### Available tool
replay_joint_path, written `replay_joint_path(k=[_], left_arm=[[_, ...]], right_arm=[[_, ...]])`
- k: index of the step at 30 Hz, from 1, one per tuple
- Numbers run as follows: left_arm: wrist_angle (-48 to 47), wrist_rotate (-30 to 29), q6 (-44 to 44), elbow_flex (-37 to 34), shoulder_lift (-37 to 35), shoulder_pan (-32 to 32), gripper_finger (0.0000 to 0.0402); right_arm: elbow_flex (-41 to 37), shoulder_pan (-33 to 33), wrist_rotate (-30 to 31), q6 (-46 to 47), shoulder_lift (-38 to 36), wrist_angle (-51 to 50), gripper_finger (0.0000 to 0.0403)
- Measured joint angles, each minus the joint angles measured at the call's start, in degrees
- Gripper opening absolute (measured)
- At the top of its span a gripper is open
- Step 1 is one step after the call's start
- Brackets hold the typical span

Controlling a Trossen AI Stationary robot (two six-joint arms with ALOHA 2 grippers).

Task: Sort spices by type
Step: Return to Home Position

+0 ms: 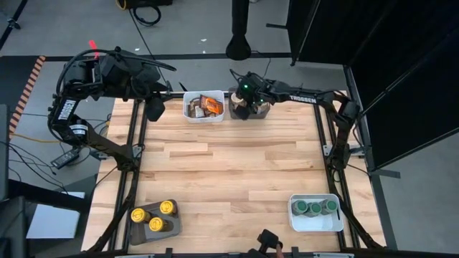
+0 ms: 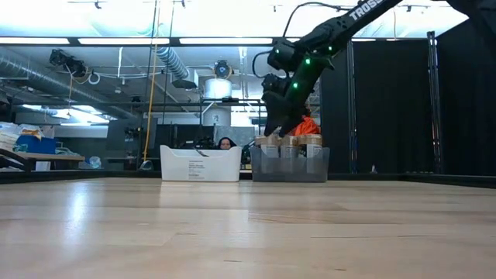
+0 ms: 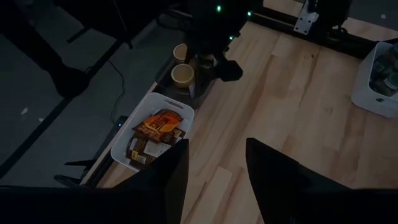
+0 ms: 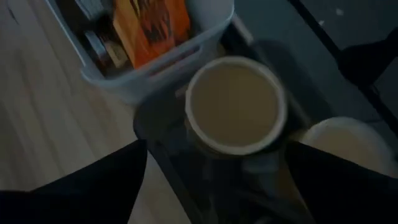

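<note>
Tan-lidded jars point(image 1: 252, 107) stand in a grey tray point(image 1: 234, 115) at the table's far edge; in the low view they show as a row point(image 2: 291, 142). My right gripper point(image 1: 247, 104) hangs over them, open. In its wrist view its fingers stand on either side of one tan-lidded jar point(image 4: 233, 106). Brown and orange packets point(image 1: 206, 104) lie in a white tray point(image 1: 189, 115) next to it. Yellow-lidded jars point(image 1: 155, 213) stand in a grey tray near left. Green-lidded jars point(image 1: 314, 208) stand in a white tray near right. My left gripper point(image 3: 216, 165) is open, raised by the far left corner.
The middle of the wooden table point(image 1: 229, 165) is bare. Black frame rails run along the table's left point(image 1: 136, 165) and right point(image 1: 331, 165) sides. A dark object point(image 1: 268, 239) sits at the near edge. A person point(image 2: 226, 142) shows in the room behind the white tray.
</note>
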Motion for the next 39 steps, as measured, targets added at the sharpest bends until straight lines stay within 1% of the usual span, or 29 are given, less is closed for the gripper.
replay_joint_path(k=[4,8,10,13,16,18,20,22,24,27,30,33,35,39], left_arm=[[0.00,-0.63,0.09,0.01,0.00,0.00,0.0163],[0.09,-2.02,0.98,0.01,0.00,0.02,0.0163],[1.38,-2.12,2.68,-0.42,-0.03,0.02,0.0163],[5.99,-2.05,5.71,-2.73,-0.81,0.02,0.0163],[12.31,-0.86,8.83,-6.88,-3.10,0.01,0.0163],[16.45,2.25,11.07,-11.00,-5.89,0.02,0.0163],[23.49,5.98,11.95,-17.12,-9.58,0.02,0.0163],[31.08,8.12,11.91,-24.70,-13.81,0.00,0.0163],[39.10,9.02,11.24,-33.45,-18.82,0.00,0.0163],[51.21,9.03,8.00,-47.28,-27.04,0.00,0.0163],[60.87,10.45,4.84,-60.25,-34.76,0.02,0.0163],[70.57,16.35,1.55,-71.72,-40.99,0.00,0.0163],[77.15,19.09,-1.76,-77.89,-44.67,0.00,0.0163],[89.42,23.23,-9.70,-87.25,-50.39,0.00,0.0163]], right_arm=[[4.88,0.00,0.14,-0.15,-0.04,-2.36,0.0375],[14.22,0.18,-0.81,-2.31,-0.05,-8.65,0.0367],[20.29,0.40,-3.51,-3.72,-0.44,-13.58,0.0367],[29.55,1.34,-10.97,-6.43,-2.35,-21.01,0.0369],[35.92,2.70,-18.25,-9.53,-8.00,-28.43,0.0371],[36.82,3.73,-21.60,-10.19,-13.67,-32.21,0.0370],[36.16,5.22,-23.02,-9.63,-19.75,-35.92,0.0367],[33.69,6.88,-23.09,-7.22,-26.47,-36.84,0.0363],[29.38,9.06,-23.16,-6.20,-33.84,-34.86,0.0360],[19.28,12.58,-23.29,-6.29,-45.12,-29.44,0.0357],[6.13,15.59,-22.18,-1.06,-56.27,-20.71,0.0357],[-9.00,17.95,-20.92,3.05,-67.33,-8.92,0.0360],[-19.13,19.28,-20.95,5.03,-74.64,-2.15,0.0362],[-36.63,21.04,-20.64,14.32,-87.03,13.59,0.0360]])
